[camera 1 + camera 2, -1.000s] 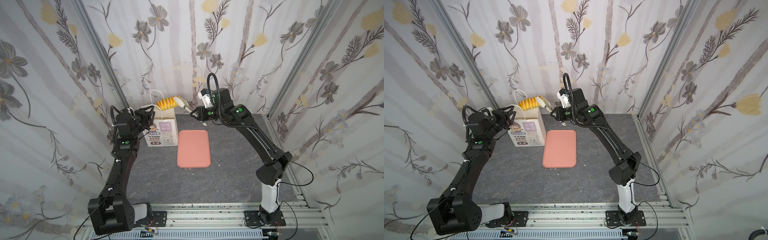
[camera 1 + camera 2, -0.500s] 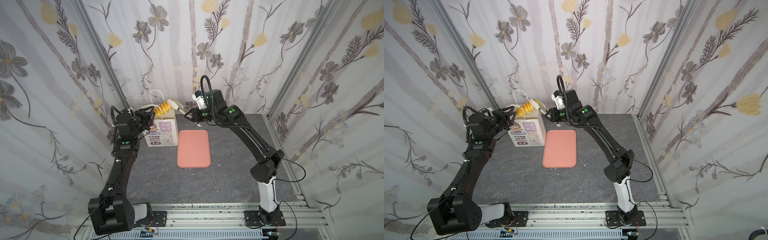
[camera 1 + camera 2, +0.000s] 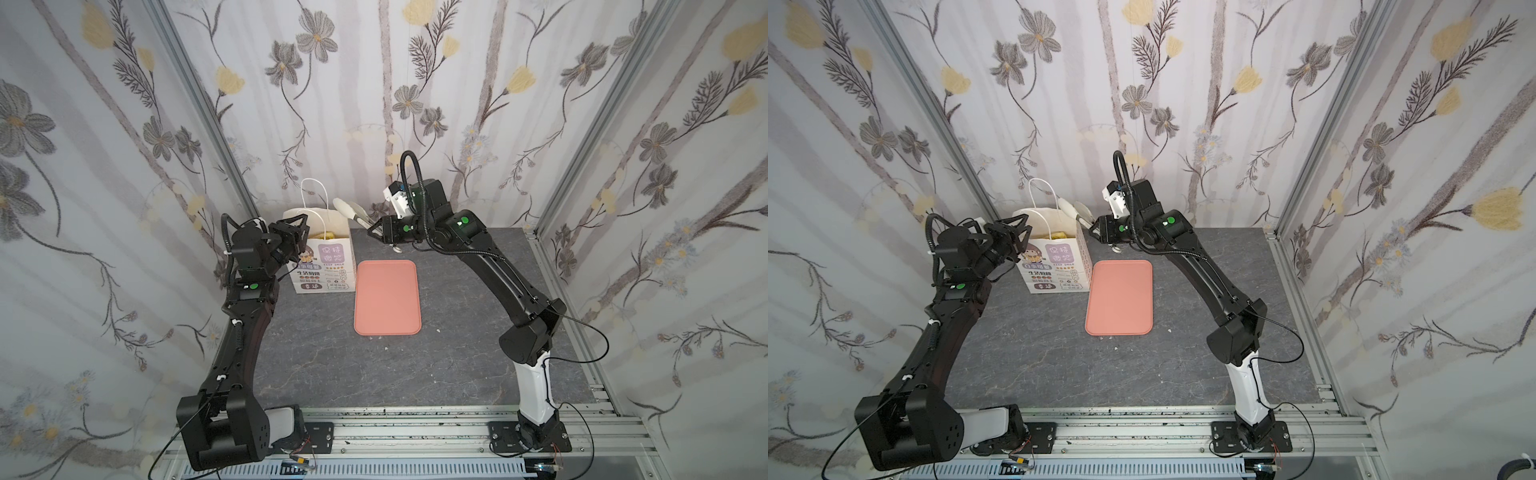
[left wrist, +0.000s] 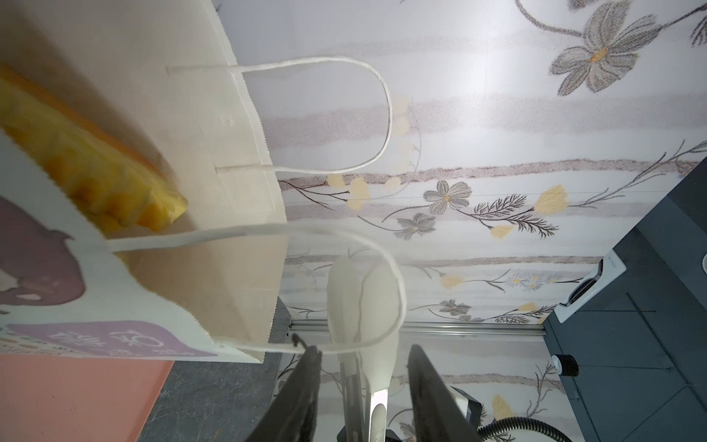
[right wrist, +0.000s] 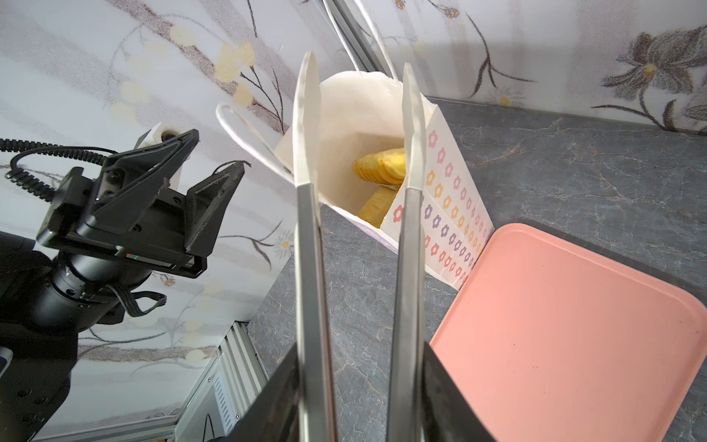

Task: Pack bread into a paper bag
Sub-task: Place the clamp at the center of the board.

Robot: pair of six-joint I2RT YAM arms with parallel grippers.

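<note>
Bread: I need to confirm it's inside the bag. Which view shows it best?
Right wrist: it looks into the paper bag at the bread. Left wrist shows one ridged piece, blurred; both top views, a yellow sliver.

Paper bag (image 3: 322,272) front: purple sq (image 3: 331,253) w/ "保持微笑", small "KEEP SMILE" under it; other print illegible.
</note>
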